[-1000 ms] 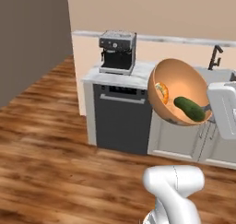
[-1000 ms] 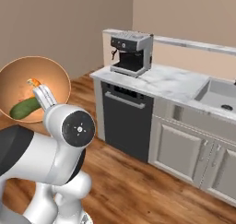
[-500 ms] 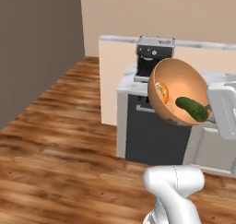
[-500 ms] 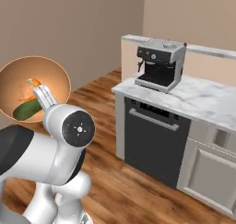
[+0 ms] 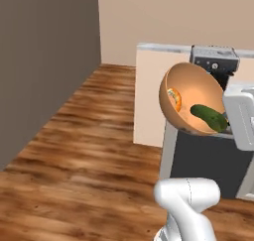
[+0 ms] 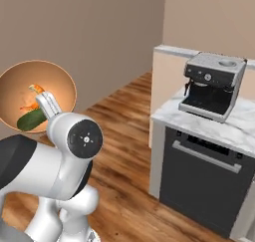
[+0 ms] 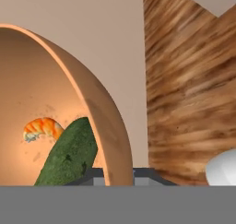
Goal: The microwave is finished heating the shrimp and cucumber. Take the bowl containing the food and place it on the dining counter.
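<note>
In your left base view, the bowl [image 5: 191, 98] is hanging tipped in the air beside the coffee machine [image 5: 214, 61], carrying the cucumber [image 5: 209, 117] and the shrimp [image 5: 173, 97]. In your right base view, it is sitting above the arm (well off the wood floor [image 6: 124, 136]). In the hand view, the tool [image 7: 113, 174] is pinching the bowl's rim, fingers narrow.

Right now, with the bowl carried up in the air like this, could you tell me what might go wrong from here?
1. The bowl is held tilted on its side by its rim, so the cucumber and the shrimp might slide out over the wooden floor.
2. The end effector pinches only the bowl's thin wall, so a jolt could loosen it.
3. The coffee machine and the counter stand close by; a wide swing could clip them.
</note>
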Controlling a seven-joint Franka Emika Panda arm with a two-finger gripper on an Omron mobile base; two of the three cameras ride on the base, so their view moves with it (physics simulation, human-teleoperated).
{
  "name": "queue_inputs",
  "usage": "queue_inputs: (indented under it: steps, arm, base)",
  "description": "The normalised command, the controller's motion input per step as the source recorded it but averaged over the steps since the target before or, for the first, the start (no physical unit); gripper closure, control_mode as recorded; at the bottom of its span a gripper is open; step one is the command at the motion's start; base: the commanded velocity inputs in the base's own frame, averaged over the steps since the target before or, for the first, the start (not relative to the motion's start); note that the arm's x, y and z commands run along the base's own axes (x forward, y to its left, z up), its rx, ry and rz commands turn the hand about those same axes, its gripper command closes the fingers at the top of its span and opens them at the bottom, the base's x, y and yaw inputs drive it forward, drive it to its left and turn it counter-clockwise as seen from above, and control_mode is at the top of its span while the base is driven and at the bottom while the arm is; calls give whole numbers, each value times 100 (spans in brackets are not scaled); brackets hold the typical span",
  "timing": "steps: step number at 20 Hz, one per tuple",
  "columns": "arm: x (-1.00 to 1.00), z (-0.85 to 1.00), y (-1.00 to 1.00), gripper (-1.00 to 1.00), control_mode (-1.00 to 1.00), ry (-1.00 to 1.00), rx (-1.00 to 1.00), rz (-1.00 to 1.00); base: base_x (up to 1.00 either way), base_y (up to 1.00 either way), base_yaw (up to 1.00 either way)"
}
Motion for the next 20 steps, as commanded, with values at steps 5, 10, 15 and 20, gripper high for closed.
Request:
queue_inputs:
  steps: [5, 10, 15, 20]
  arm:
    - [0, 0, 0, 100, 100, 0, 0, 0]
    - [0, 0, 0, 100, 100, 0, 0, 0]
    - [0, 0, 0, 100, 100, 0, 0, 0]
    - [0, 0, 0, 100, 100, 0, 0, 0]
  base:
    - [100, 100, -25]
    - [100, 100, -40]
    - [100, 100, -41]
    - [100, 100, -40]
